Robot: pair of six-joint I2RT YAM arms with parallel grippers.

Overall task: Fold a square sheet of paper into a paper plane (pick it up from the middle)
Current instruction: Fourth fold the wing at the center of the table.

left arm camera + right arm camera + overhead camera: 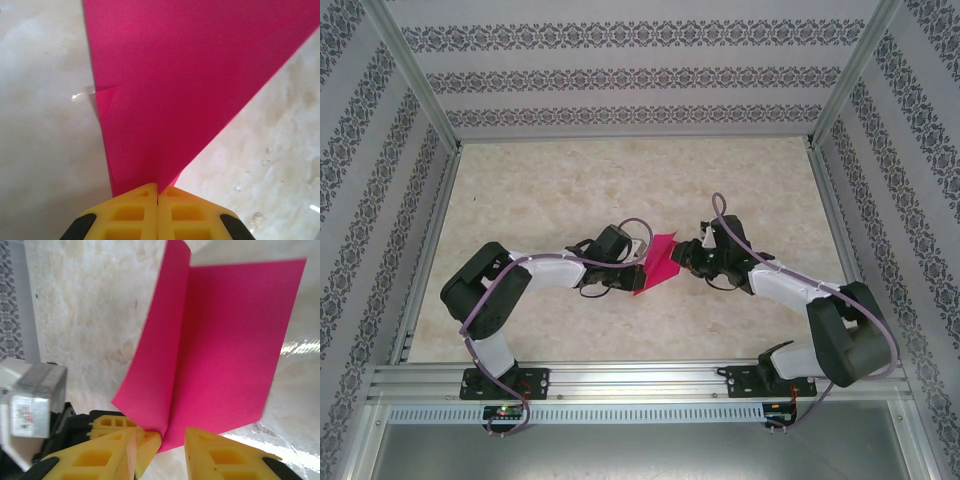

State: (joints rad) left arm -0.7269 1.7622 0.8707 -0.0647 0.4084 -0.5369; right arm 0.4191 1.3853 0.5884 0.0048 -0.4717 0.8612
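Left arm [520, 275]: black-and-white jointed arm, its elbow out towards the left wall and its forearm reaching right, level, to the middle of the table.
Left gripper [632, 262]: the yellow plastic fingers [130, 215] are pressed together on the narrow near end of the paper; in its own wrist view the gripper [158, 189] pinches that tip.
Sheet of paper [660, 262]: thin magenta-pink sheet, plain, between the two grippers over the pale marbled table [570, 190]. Whether it touches the tabletop I cannot tell.
Paper's look: folded. From the left wrist it [190, 75] fans out wide from the pinched tip, with a small wrinkle on its left edge. From the right wrist it [225, 340] shows two panels meeting at one straight crease, the left panel curling forward.
Right gripper [682, 258]: yellow fingers [220, 455] apart; the paper's lower edge sits in the gap [162, 437].
Right arm [790, 285]: elbow low by the right wall, forearm angled left and up to the paper.
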